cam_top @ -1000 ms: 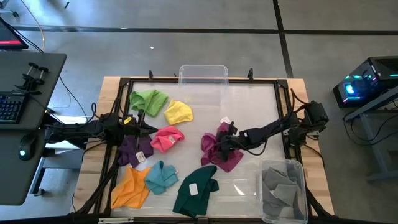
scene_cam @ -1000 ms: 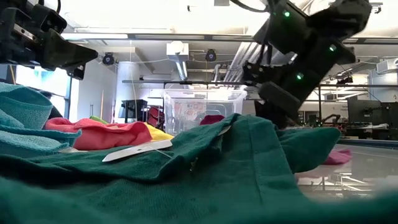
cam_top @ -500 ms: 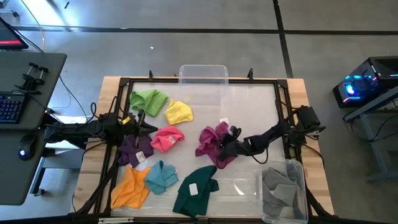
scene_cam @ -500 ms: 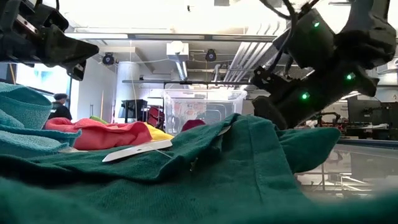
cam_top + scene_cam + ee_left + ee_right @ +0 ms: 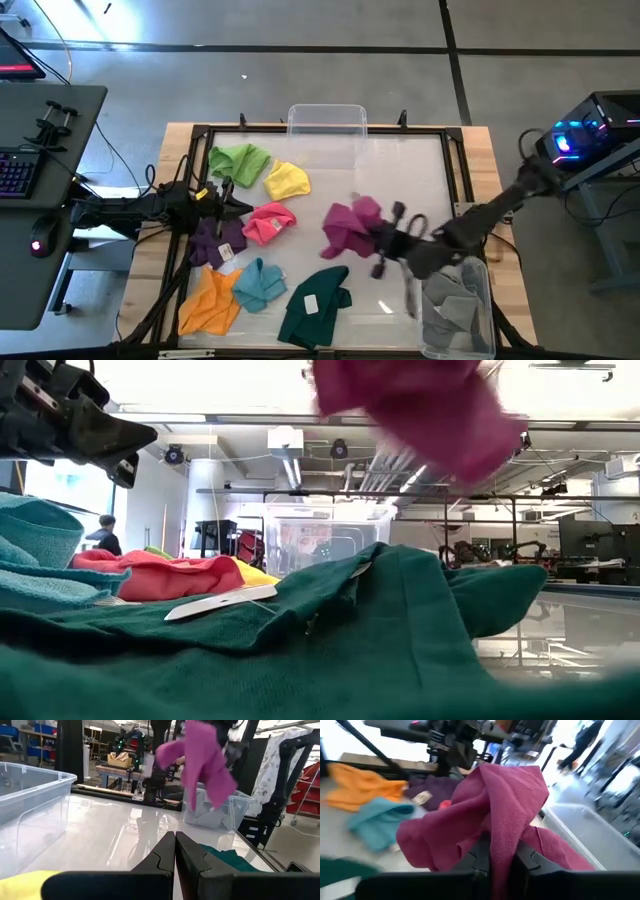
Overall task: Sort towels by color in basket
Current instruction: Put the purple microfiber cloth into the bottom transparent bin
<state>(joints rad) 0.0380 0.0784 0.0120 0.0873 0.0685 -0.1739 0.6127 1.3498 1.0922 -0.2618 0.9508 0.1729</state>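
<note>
Landmark for all positions: the clear bin (image 5: 456, 305) at the table's near right corner, which holds the grey towel (image 5: 448, 300).

Far left of the bin, the left gripper (image 5: 232, 205) waits well above the table over the loose towels, jaws pressed together on nothing; the left wrist view shows the two fingers meeting edge to edge. It looks parked to keep out of the way.

Seven towels lie loose well left of the bin. Farthest from it:
- light green towel (image 5: 240, 160)
- yellow towel (image 5: 287, 180)
- pink towel (image 5: 268, 222)
- purple towel (image 5: 214, 240)
- orange towel (image 5: 211, 302)
- teal towel (image 5: 260, 285)

Nearest to it is the dark green towel (image 5: 315, 305). None looks sorted yet.

Just left of the bin, the right gripper (image 5: 385, 240) is clamped on the magenta towel (image 5: 350, 225), which hangs off the table in a bunch; the low view shows it up in the air, clear of the dark green towel. Judgement: it is pinched at a fold so the rest drapes free for carrying to a bin. Whether it belongs with the grey one I cannot tell.

A second clear bin (image 5: 327, 122) stands at the far edge, well away from the first, and looks empty.

Labels: white tags show on the dark green towel (image 5: 310, 303) and by the purple towel (image 5: 422, 797). No writing can be read on them.
</note>
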